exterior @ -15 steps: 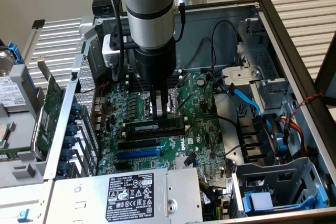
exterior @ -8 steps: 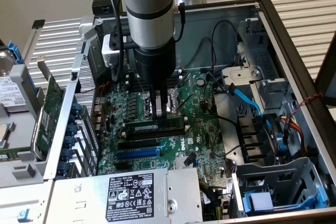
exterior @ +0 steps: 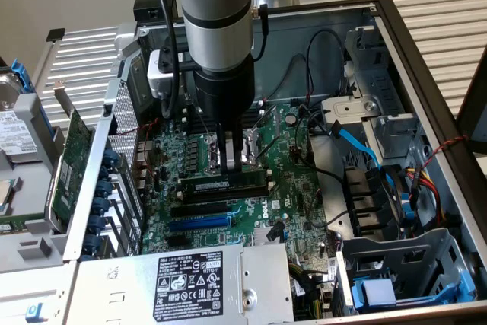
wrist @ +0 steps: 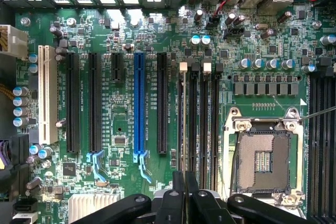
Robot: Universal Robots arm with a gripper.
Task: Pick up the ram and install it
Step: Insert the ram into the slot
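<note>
**Slatted bench (exterior: 449,13), open case (exterior: 304,32), ram (exterior: 224,186) pinched over its slot: what could bite from here**

So the ram stands on its long edge, label side out, on the memory slot closest to the expansion slots (wrist: 160,103). The gripper (exterior: 234,164) has it pinched around mid-length, fingers drawn in narrow on the thin stick. In the wrist view it's just a thin line running along that slot toward the white clip (wrist: 183,66). I can't tell if it's bottomed out or only resting on top, or whether the clips are swung open.

Stuff I'd worry about:

- Notch not lined up with the slot key. Push down anyway and you bend the stick or chew up the slot.
- Stick a bit tilted along its length. One end goes in, the other rides up, and it looks installed but isn't.
- It's only held at one spot in the middle, so a hard press could make it slip between the fingers instead of going down.
- The next slot (wrist: 194,129) is just beside it. A small sideways drift puts the stick on the ridge between the two.
- The CPU socket (wrist: 260,161) sits open near the slots, so a dropped stick or a wandering finger could wreck the pins.
- The blue cable (exterior: 358,146) is off to the exterior view's right, apart for now, but it could snag if the wrist swings that way
</note>
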